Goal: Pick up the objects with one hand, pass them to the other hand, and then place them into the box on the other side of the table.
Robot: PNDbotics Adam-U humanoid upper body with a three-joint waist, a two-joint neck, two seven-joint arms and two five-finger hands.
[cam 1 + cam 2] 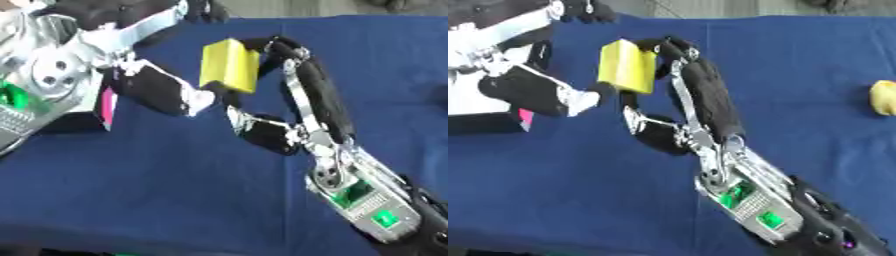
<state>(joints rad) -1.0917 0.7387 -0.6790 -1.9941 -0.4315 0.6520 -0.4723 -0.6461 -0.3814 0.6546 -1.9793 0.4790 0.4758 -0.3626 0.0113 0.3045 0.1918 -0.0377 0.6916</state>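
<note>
A yellow block (229,66) hangs above the blue table. My right hand (313,95), reaching in from the lower right, is shut on it, with fingers hooked over its top right corner and the thumb (262,134) below. My left hand (159,91) comes in from the upper left with its fingers spread. One silver-tipped finger (199,100) sits at the block's lower left edge, while others (586,10) reach out higher up, clear of the block. The white box (470,102) lies at the left edge, partly hidden by my left arm.
Something pink (108,105) shows at the box's right end. A yellowish object (883,97) lies on the blue cloth (157,190) at the far right. My right forearm (372,200) crosses the lower right of the table.
</note>
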